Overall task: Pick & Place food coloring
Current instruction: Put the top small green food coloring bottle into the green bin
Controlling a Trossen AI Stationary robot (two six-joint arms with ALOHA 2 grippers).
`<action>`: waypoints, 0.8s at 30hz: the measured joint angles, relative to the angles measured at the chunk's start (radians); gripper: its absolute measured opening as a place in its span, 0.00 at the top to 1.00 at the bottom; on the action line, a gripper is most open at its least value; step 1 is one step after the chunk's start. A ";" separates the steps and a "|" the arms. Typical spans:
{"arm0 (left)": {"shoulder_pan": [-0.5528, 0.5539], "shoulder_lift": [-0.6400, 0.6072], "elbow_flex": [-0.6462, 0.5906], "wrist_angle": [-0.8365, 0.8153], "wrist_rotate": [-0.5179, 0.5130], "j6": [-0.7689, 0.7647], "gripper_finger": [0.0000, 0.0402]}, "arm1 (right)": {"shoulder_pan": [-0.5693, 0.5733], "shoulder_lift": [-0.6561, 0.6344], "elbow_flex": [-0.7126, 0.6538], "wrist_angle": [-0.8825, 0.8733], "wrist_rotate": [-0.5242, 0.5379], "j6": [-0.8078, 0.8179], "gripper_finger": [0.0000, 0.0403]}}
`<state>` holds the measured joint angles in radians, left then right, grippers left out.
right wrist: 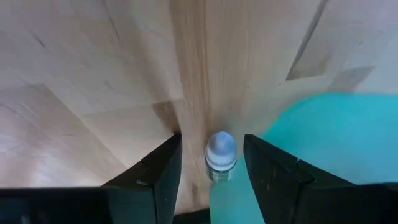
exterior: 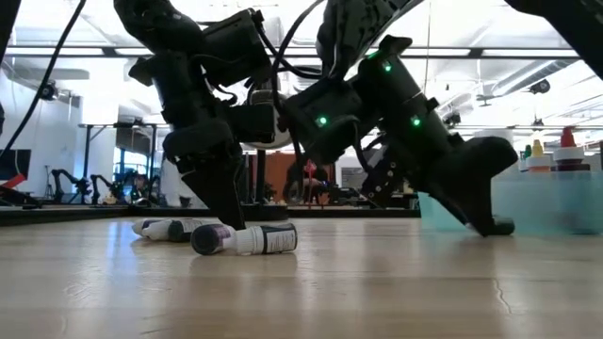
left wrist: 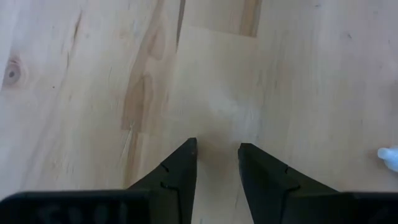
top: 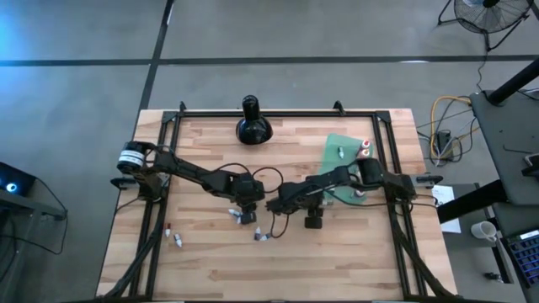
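Landmark: the teal sheet (top: 347,168) on the table (top: 210,269).

Nearest in the low view: a small white-capped vial (exterior: 247,240) lying on its side on the wood, two more (exterior: 165,229) just behind it. From above these show as scattered vials (top: 242,216) well left of the sheet, with another pair (top: 173,236) farther left again.

Left end effector (left wrist: 217,163): well left of the sheet, down at the table, fingers partly apart with bare wood between them, holding nothing. A pale cap (left wrist: 388,157) sits off to one side in its wrist view.

Right end effector (right wrist: 210,163): at the sheet's left edge, fingers partly apart on either side of a white-capped bottle (right wrist: 220,155), which lies in the gap; no contact visible, so not gripped.

Farther: upright red- and yellow-capped bottles (top: 365,148) on the sheet's far right corner, one small vial (top: 338,152) lying near them.

Beyond the sheet, to its left: black bulbous long-necked object (top: 252,123) at the table's back edge.
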<state>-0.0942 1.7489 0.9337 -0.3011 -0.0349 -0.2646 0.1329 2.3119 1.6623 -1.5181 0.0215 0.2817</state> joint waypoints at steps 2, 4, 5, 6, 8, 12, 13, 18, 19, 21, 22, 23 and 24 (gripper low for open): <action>0.002 -0.001 0.000 -0.001 0.002 -0.003 0.76 | 0.000 -0.004 0.000 0.014 0.000 -0.017 0.59; 0.002 -0.001 0.000 -0.003 0.002 -0.010 0.76 | 0.000 -0.004 -0.002 0.023 0.000 -0.039 0.59; 0.003 -0.001 0.000 -0.003 0.002 -0.016 0.76 | 0.000 -0.005 -0.004 0.028 0.001 -0.049 0.59; 0.004 -0.001 0.000 -0.003 0.002 -0.022 0.76 | 0.000 -0.006 -0.007 0.031 0.001 -0.054 0.59; 0.005 -0.001 0.000 -0.003 0.002 -0.028 0.76 | 0.000 -0.008 -0.013 0.037 0.002 -0.058 0.60; 0.007 -0.001 -0.001 -0.003 0.002 -0.031 0.76 | -0.001 -0.010 -0.029 0.045 -0.005 -0.058 0.66; 0.007 -0.001 -0.001 -0.003 0.001 -0.031 0.76 | -0.001 -0.010 -0.031 0.045 -0.008 -0.058 0.67; 0.007 0.000 -0.002 -0.003 -0.002 -0.030 0.76 | -0.001 -0.009 -0.034 0.044 -0.026 -0.058 0.79; 0.007 0.000 -0.002 -0.003 -0.002 -0.027 0.76 | -0.001 -0.009 -0.035 0.044 -0.030 -0.058 0.82; 0.007 0.000 -0.002 -0.002 -0.003 -0.025 0.76 | 0.000 -0.009 -0.035 0.043 -0.031 -0.053 0.86; 0.007 0.000 -0.002 -0.002 -0.004 -0.025 0.76 | 0.000 -0.010 -0.035 0.043 -0.031 -0.053 0.89; 0.007 0.000 -0.002 -0.002 -0.004 -0.025 0.76 | 0.000 -0.013 -0.036 0.041 -0.032 -0.053 0.91; 0.007 0.000 -0.002 -0.002 -0.004 -0.025 0.76 | 0.000 -0.014 -0.035 0.037 -0.034 -0.053 0.93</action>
<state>-0.0868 1.7485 0.9318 -0.3031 -0.0391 -0.2893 0.1329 2.2983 1.6272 -1.4810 -0.0128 0.2286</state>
